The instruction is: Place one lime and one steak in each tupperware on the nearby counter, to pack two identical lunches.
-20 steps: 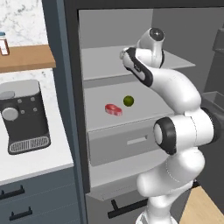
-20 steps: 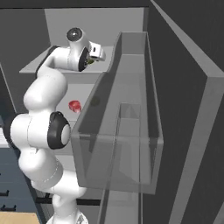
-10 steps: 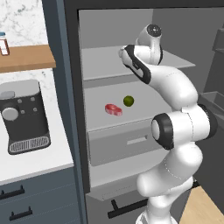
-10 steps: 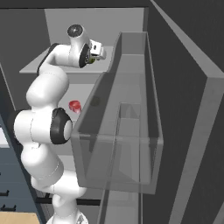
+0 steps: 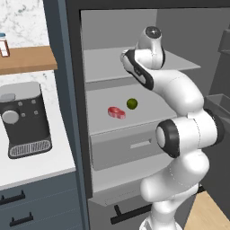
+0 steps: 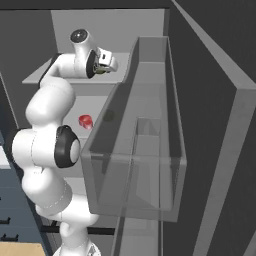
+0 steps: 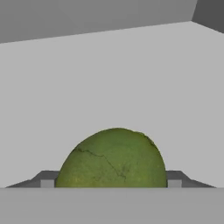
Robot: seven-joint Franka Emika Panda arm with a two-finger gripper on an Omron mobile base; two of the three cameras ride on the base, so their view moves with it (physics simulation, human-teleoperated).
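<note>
We see a black coffee machine left of an open fridge w/ grey shelves, plus a wooden shelf above.

Base cams flanking, hand cam close.

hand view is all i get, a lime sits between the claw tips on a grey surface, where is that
observer: That lime lies on the upper shelf; the arm has the claw up at that level.
operator: anything else nearby to pick
observer: On the lower shelf lie a second lime and a red steak, close together but apart.
</note>
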